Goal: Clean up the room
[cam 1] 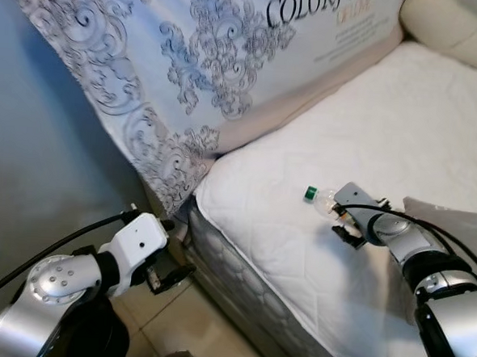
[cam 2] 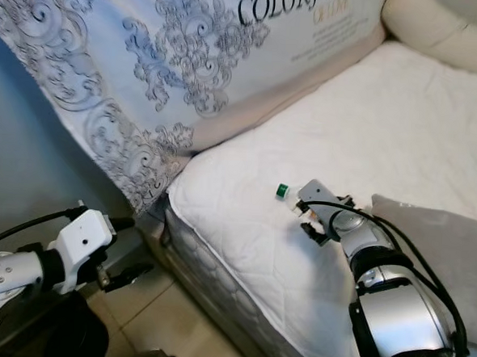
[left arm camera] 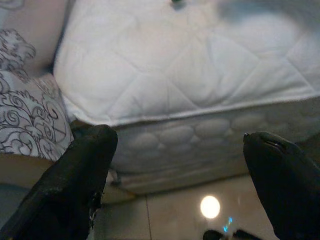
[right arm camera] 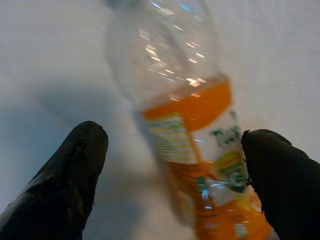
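Observation:
A clear plastic bottle (cam 1: 323, 201) with a green cap and an orange label lies on its side on the white quilted mattress (cam 1: 436, 118), near the bed's corner. My right gripper (cam 1: 341, 221) is down at the bottle. In the right wrist view its fingers (right arm camera: 75, 165) stand apart on either side of the bottle (right arm camera: 185, 125), open, with a gap showing on at least one side. My left gripper (cam 1: 172, 276) hangs low beside the bed's corner over the tiled floor, and its fingers (left arm camera: 75, 180) are open with nothing between them.
A large bag or cover (cam 1: 214, 56) with grey scroll patterns and lettering leans along the bed's far side. A grey cushion (cam 2: 452, 256) lies on the mattress to my right. A cream cushion (cam 1: 450, 25) sits at the far end. Tiled floor (cam 1: 189, 321) runs below the bed's edge.

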Tool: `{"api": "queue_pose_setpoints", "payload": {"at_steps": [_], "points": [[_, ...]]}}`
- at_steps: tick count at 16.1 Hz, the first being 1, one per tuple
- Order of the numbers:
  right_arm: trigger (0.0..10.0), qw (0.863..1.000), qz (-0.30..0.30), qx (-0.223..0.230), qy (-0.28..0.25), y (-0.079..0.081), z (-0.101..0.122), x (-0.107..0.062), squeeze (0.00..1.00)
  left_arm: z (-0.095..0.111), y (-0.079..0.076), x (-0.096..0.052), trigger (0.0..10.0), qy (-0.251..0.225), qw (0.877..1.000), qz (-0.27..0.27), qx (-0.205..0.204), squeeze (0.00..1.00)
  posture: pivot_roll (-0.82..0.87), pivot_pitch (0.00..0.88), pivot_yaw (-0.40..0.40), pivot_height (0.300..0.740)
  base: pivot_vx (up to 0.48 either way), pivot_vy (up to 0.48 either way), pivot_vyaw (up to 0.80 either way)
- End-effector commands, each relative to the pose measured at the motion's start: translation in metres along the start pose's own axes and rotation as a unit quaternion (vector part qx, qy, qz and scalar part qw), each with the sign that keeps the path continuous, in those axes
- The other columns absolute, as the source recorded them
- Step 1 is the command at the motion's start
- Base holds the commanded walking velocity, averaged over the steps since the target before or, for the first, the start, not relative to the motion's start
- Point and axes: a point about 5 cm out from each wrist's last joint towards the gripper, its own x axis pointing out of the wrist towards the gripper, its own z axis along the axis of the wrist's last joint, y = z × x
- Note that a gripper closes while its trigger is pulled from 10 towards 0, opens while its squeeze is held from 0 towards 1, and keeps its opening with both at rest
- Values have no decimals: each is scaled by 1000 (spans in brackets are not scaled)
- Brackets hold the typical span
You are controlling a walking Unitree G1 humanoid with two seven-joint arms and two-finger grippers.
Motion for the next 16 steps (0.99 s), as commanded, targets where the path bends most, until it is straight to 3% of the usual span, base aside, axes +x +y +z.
{"api": "queue_pose_setpoints", "payload": {"at_steps": [1, 6, 7, 8, 12, 14, 16], "points": [[10000, 1000, -20, -2, 0, -7, 1, -1, 0, 2, 0, -6, 10000, 2, 1000, -1, 2, 0, 208, 210, 54, 740, 0, 0, 0], [10000, 998, -48, 20, 25, -14, -19, -4, 0, 2, -7, -23, 10000, 20, 1000, -9, 0, 0, 255, 254, 58, 740, 0, 0, 0], [4353, 998, -52, 27, 31, -14, -23, -4, 0, 2, -8, -25, 10000, 21, 1000, -10, 0, 0, 259, 252, 55, 740, 0, 0, 0], [0, 997, -54, 40, 28, -15, -23, -5, 0, 3, -9, -26, 10000, 21, 1000, -9, -1, 0, 257, 245, 50, 740, 0, 0, 0], [0, 998, -48, 39, -2, -18, -7, -5, 0, 3, -10, -23, 10000, 12, 1000, -3, -10, 0, 230, 184, 32, 740, 0, 0, 0], [0, 999, -38, 20, -5, -15, -3, -4, 0, 1, -14, -14, 10000, 7, 1000, -18, -20, 0, 206, 133, 27, 740, 0, 0, 0], [0, 998, -31, 45, -9, -12, -2, -3, 0, 1, -12, -8, 10000, 1, 1000, -11, -25, 0, 195, 105, 31, 740, 0, 0, 0]]}}
